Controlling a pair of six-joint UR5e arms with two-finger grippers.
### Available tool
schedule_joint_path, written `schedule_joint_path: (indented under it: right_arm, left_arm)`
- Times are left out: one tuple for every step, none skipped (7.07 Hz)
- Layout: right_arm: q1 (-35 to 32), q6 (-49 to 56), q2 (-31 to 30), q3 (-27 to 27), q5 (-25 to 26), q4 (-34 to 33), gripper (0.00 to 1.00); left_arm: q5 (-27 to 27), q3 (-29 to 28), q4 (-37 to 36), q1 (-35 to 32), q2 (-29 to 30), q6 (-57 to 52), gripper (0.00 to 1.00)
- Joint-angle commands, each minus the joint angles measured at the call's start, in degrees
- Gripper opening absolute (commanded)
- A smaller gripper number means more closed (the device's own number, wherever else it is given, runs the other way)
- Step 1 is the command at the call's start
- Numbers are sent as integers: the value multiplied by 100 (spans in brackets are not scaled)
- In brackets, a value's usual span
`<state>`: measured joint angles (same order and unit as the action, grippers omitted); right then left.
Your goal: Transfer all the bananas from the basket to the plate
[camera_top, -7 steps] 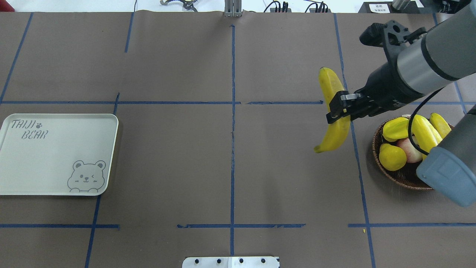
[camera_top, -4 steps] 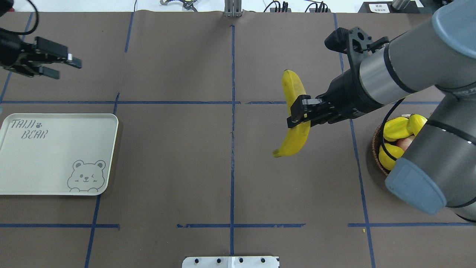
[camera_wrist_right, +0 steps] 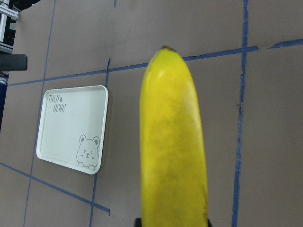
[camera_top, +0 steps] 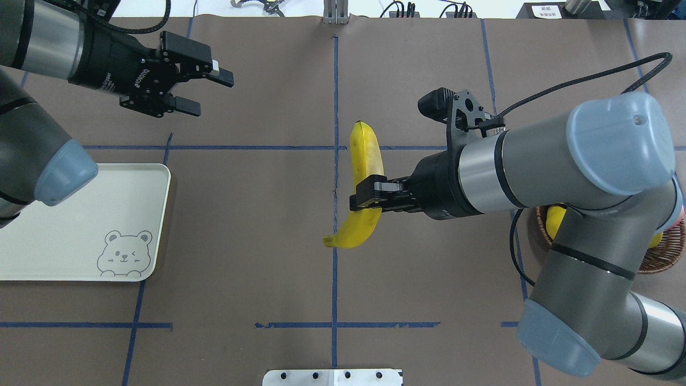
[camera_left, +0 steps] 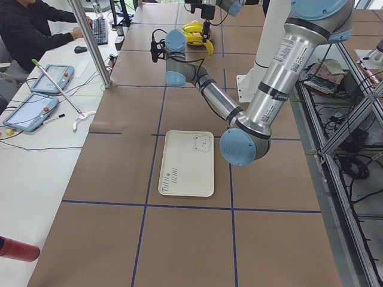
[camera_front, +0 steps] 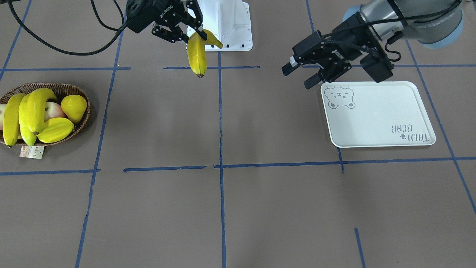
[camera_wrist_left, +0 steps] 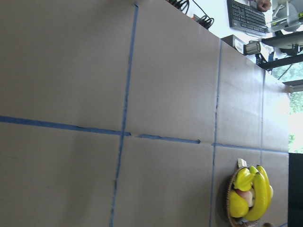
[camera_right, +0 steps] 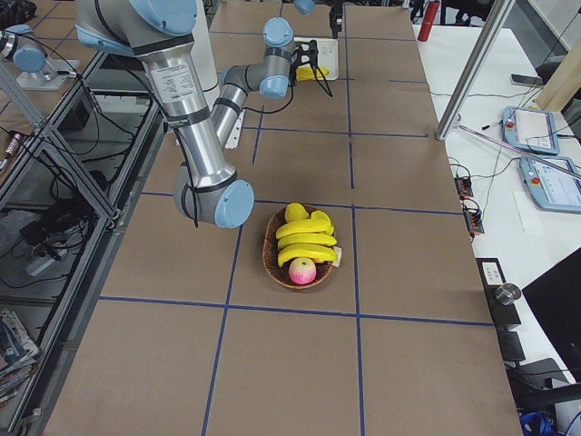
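Note:
My right gripper (camera_top: pixel 368 195) is shut on one banana (camera_top: pixel 364 161), held in the air over the table's centre line; the banana (camera_wrist_right: pixel 173 151) fills the right wrist view. Three more bananas (camera_front: pixel 35 108) lie in the woven basket (camera_front: pixel 80 93), which the right arm mostly hides in the overhead view. The white bear plate (camera_top: pixel 80 225) lies at the table's left with nothing on it. My left gripper (camera_top: pixel 209 95) hangs open and holds nothing, beyond the plate's far right corner and left of the held banana.
In the basket also lie a star fruit (camera_front: pixel 55 130), a pear-shaped fruit (camera_front: pixel 74 106) and a pink fruit (camera_front: pixel 54 109). A paper tag (camera_front: pixel 32 152) lies by the basket. A person (camera_left: pixel 30 30) sits at a side desk with tablets.
The right arm carried the banana leftward from beside the basket to the table's centre line. The left arm came into view and reached right, its gripper open.

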<state>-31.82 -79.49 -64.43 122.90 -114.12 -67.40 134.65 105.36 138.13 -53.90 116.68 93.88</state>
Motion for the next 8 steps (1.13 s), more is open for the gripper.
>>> schedule_joint_path:
  right_arm:
    - [114, 38, 80, -3, 83, 34, 0]
    - [140, 21, 202, -64, 74, 34, 0]
    - [219, 4, 273, -82, 82, 34, 0]
    - [333, 4, 308, -82, 91, 51, 0]
    - [386, 4, 317, -100, 91, 60, 0]
    - [404, 4, 352, -100, 91, 60, 0]
    - [404, 4, 361, -91, 91, 60, 1]
    - [404, 4, 405, -91, 91, 60, 1]
  left_arm:
    - [-53, 38, 109, 457, 241, 183, 98]
    - [-261, 55, 118, 729, 398, 253, 98]
    - [-533, 64, 118, 897, 661, 401, 98]
    - [-797, 73, 118, 1142, 742, 403, 98]
    - [-1174, 82, 127, 1389, 742, 394, 98]
    - [-1212, 82, 110, 1452, 742, 394, 98]
    - [-1213, 82, 101, 1531, 734, 385, 98]
    - [-1230, 82, 101, 1601, 742, 394, 96]
